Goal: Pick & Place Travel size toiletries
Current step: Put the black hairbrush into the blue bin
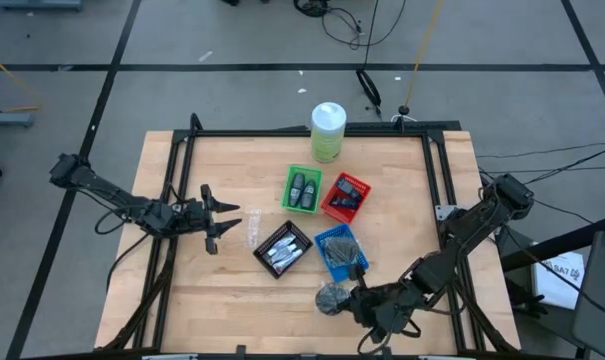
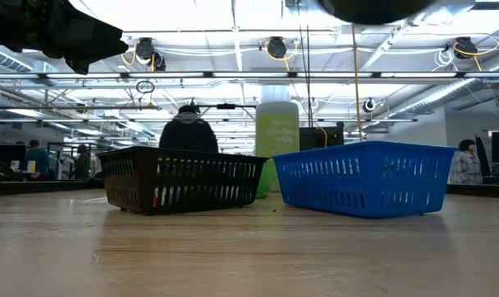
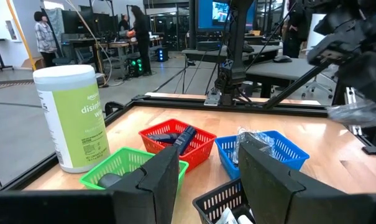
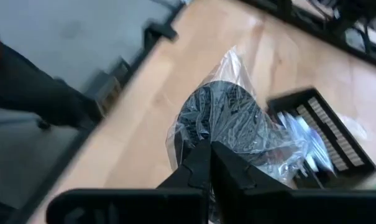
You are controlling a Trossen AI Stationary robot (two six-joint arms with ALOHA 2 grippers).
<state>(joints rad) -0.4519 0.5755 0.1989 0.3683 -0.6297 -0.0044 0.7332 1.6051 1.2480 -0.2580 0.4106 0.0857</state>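
Observation:
My right gripper hangs over the table's near edge, shut on a clear plastic pack holding a dark grey round disc, also seen as the pack in the high view. Two dark oval bottles lie in the green tray, navy packs in the red tray, white tubes in the black tray, and wrapped items in the blue tray. My left gripper waits open at the table's left, pointing level at the trays, with nothing between its fingers. My right gripper pinches the clear wrap at the near edge of the disc pack between its two shut fingers. The fingers slant down toward the table's left. The pack juts out beyond the fingertips, its loose plastic crumpled, lifted clear of the table.
A tall pale-green canister with a white lid stands at the table's far edge, behind the green tray. A small clear wrapper lies on the wood between my left gripper and the black tray. A black frame borders the table.

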